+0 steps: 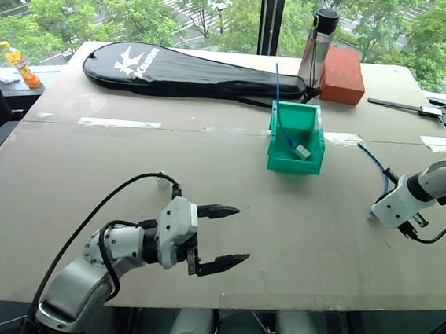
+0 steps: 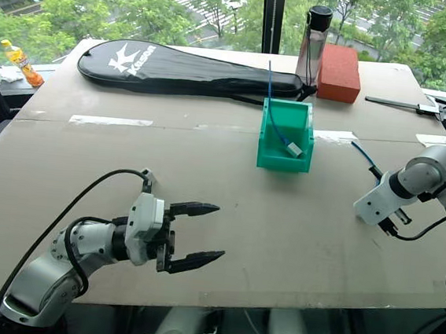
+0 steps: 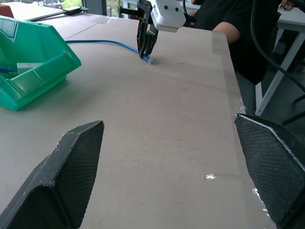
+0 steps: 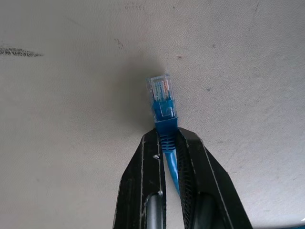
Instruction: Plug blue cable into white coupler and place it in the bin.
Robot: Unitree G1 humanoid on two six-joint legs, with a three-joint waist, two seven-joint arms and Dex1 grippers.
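At right of frame, the right gripper [image 4: 170, 143] pinches the blue cable [image 4: 164, 125] (behind its plug); the left gripper [image 1: 224, 234] gapes empty, lower centre.

A long black racket cover [image 1: 192, 73] with white lettering lies across the far side of the brown table [image 1: 206, 181], and a red brick [image 1: 342, 74] sits near its narrow end with a clear bottle [image 1: 318, 46] with a black cap standing just beside the brick. Strips of pale tape [image 1: 119, 123] run along the seam in the tabletop. Off the table's far left corner stands an orange drink bottle [image 1: 18, 62] with a yellow cap, and trees [image 1: 128, 4] fill the window behind.
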